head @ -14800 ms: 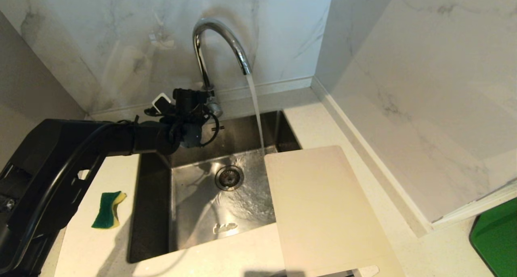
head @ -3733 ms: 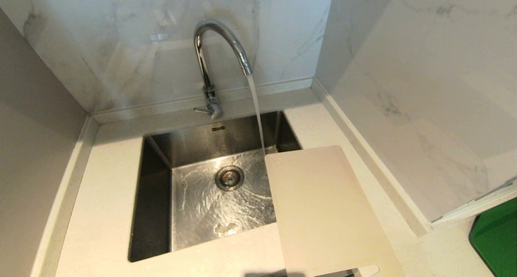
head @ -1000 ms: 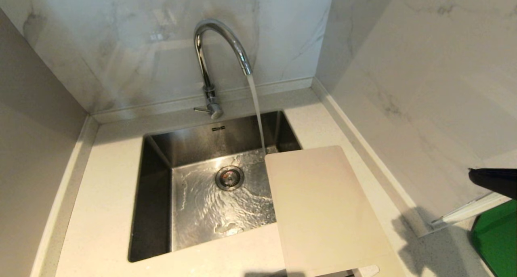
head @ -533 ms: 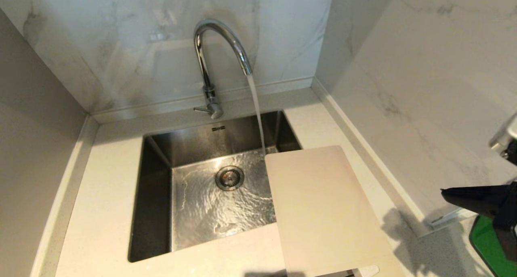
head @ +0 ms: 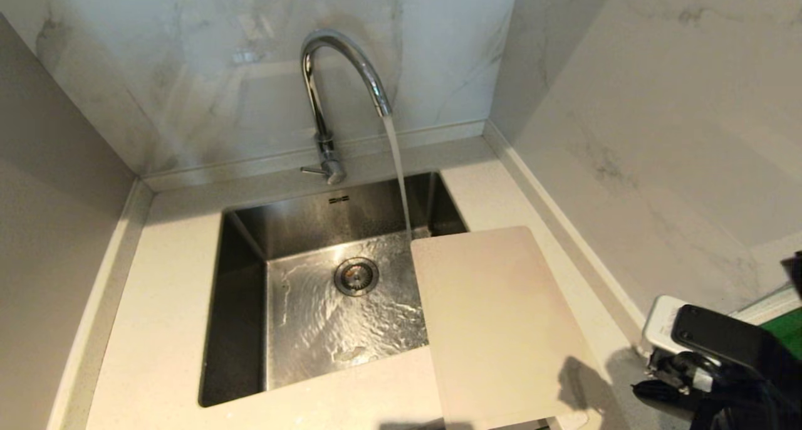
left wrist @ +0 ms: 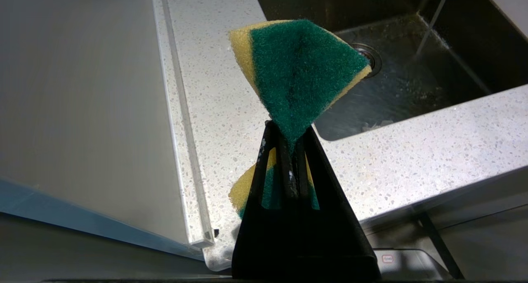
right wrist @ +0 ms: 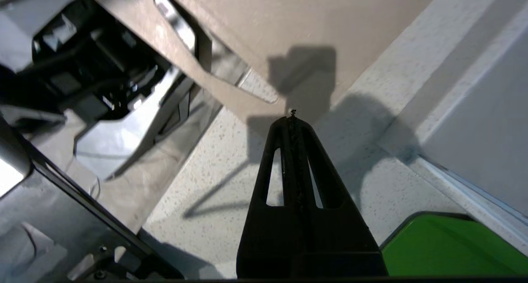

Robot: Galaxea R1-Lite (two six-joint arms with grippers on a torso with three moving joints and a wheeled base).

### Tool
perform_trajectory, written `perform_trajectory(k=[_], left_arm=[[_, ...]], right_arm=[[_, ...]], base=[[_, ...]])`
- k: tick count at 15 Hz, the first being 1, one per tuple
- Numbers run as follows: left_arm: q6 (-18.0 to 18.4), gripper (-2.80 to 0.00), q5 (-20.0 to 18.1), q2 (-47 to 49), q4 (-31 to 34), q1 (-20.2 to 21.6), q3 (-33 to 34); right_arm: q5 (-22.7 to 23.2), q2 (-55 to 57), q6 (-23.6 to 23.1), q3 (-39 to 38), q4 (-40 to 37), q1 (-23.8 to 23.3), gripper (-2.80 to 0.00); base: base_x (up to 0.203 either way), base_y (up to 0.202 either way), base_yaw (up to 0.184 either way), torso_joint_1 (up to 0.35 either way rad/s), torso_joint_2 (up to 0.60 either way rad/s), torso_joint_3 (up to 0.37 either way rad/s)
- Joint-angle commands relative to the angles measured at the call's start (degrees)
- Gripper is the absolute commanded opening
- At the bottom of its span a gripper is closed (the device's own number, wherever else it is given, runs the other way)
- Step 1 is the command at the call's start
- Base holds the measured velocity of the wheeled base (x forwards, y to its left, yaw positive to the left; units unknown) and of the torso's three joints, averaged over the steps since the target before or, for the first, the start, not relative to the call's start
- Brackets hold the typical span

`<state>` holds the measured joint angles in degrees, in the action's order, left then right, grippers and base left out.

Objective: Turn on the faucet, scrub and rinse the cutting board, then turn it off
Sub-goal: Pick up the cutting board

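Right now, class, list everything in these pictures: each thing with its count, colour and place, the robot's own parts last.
faucet: one, chrome, behind the sink, water running.
sink: one, steel, set into the countertop.
cutting board: one, cream, on the countertop right of the sink, overhanging it.
countertop: one, speckled white.
sponge: one, green and yellow, in the left claw.
green flat object: one, far right.
left claw: shut on the sponge.
right claw: shut, empty, above the board's slot end.

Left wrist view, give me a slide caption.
Left gripper shut on green-and-yellow sponge beside sink with water running.
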<state>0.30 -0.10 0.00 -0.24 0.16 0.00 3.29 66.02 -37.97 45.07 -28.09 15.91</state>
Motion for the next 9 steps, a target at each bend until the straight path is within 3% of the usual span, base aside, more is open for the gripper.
perform_trajectory(k=[1,2,3,6,9], left_arm=[[0.0,-2.8,0.0,0.1,0.0,0.0,0.1],[0.1,-2.8,0.0,0.1,0.0,0.0,0.1],[0.0,-2.8,0.0,0.1,0.0,0.0,0.1],[0.0,-2.8,0.0,0.1,0.0,0.0,0.1],[0.1,-2.8,0.0,0.1,0.0,0.0,0.1]], right_arm=[[-1.8,5.3,-0.4,-0.7,-0.1,3.1,-2.8],[-2.8,6.5,-0.9,-0.7,0.0,4.7,-2.8],[-3.4,7.5,-1.1,-0.8,0.0,6.5,0.0],[-6.2,10.2,-1.9,-3.2,3.2,8.7,0.0],[-8.2,12.5,-6.9,-6.5,9.5,8.7,0.0]], base=[[0.0,0.0,0.0,0.0,0.0,0.0],[0.0,0.0,0.0,0.0,0.0,0.0],[0.0,0.0,0.0,0.0,0.0,0.0],[0.0,0.0,0.0,0.0,0.0,0.0],[0.0,0.0,0.0,0.0,0.0,0.0]])
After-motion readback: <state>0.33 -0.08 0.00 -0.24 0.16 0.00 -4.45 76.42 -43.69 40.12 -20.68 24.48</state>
